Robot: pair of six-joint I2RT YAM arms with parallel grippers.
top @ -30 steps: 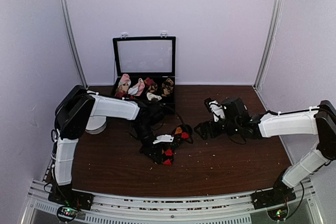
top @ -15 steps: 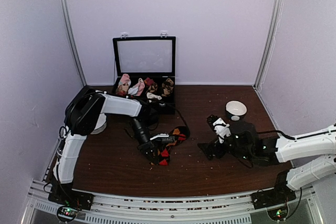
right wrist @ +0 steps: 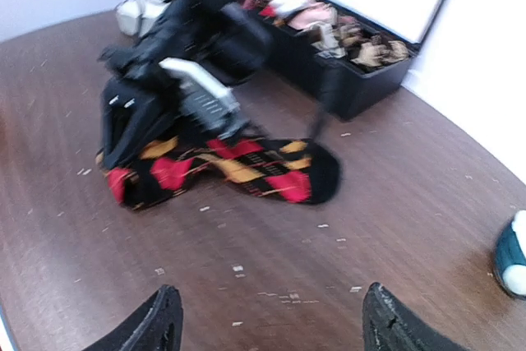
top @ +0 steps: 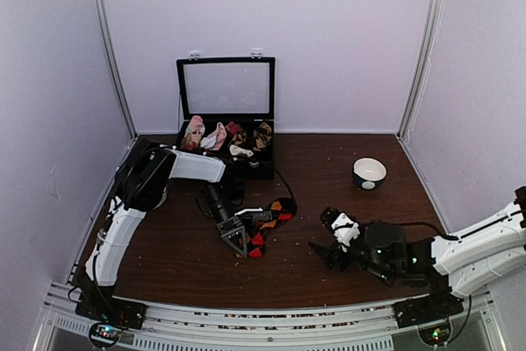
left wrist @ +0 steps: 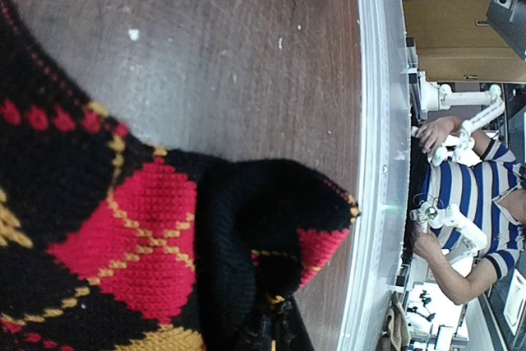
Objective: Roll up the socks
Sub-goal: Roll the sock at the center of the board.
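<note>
The socks (top: 265, 221), black argyle with red and orange diamonds, lie flat on the brown table just left of centre. My left gripper (top: 238, 242) is shut on their folded near end. In the left wrist view the knit (left wrist: 131, 236) fills the lower left, doubled over right at the left gripper (left wrist: 275, 336). My right gripper (top: 325, 252) hovers low to the right of the socks and apart from them. Its fingers (right wrist: 156, 322) stand wide open with only bare table between them. The socks (right wrist: 238, 166) lie ahead of the right gripper (right wrist: 271, 328).
An open black box (top: 226, 141) holding other sock bundles stands at the back left, also seen as the black box (right wrist: 345, 55). A small bowl (top: 369, 173) sits at the back right. Crumbs dot the table. The near table edge rail (left wrist: 370, 162) is close to the left gripper.
The right arm has drawn back toward the near side, uncovering the bowl, and its jaws have narrowed a little. The left gripper has stayed at the socks' end.
</note>
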